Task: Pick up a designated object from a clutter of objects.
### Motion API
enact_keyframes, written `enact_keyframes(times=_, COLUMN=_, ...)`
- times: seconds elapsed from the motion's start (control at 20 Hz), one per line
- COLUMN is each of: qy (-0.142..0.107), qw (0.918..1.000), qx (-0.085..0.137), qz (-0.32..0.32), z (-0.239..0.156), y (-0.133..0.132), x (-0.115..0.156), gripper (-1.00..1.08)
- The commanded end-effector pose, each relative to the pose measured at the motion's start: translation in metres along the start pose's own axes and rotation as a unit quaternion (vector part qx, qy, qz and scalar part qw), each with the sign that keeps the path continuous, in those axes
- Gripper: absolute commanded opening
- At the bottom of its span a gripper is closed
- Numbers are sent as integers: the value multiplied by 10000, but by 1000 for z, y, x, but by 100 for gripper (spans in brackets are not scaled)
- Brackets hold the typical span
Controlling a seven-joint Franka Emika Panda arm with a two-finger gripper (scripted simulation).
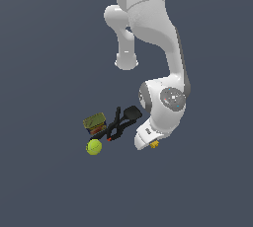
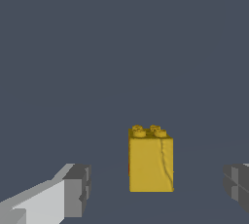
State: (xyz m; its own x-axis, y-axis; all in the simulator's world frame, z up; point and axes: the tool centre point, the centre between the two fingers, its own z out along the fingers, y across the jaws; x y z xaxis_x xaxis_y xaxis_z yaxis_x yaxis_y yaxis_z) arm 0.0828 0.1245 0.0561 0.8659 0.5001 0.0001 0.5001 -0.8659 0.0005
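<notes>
The designated object, a small yellow-orange studded block (image 2: 151, 162), stands upright on the dark floor between my two grey fingers (image 2: 78, 191). My gripper (image 2: 158, 188) is open, and there are gaps between the block and both fingers. In the exterior view the block (image 1: 154, 144) peeks out just beside the white hand (image 1: 144, 137), which hides the fingertips. The rest of the clutter lies to the exterior view's left: a yellow-green ball (image 1: 94, 147), an olive-brown box (image 1: 95, 122) and a black long-handled tool (image 1: 121, 120).
The arm's white links (image 1: 148, 33) rise above the hand. The black tool's head (image 1: 132, 113) lies close to the wrist. Everything rests on the plain dark grey floor (image 1: 49, 186).
</notes>
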Motion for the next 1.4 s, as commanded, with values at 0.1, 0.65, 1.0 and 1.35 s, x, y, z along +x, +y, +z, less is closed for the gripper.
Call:
enact_keyframes(times=0.1, qy=-4, qw=10000, qx=2, qz=-7, z=24, y=-1, x=-1, gripper=100)
enact_keyframes(times=0.65, qy=-2, qw=10000, qx=2, qz=-10, z=39, y=0, x=0, gripper=-100)
enact_keyframes(times=1.0, qy=-2, qw=10000, qx=2, qz=-10, z=39, y=0, x=0, gripper=-100)
enact_keyframes(times=1.35, qy=-2, qw=10000, qx=2, qz=-10, z=28, y=-2, x=-3, gripper=-100)
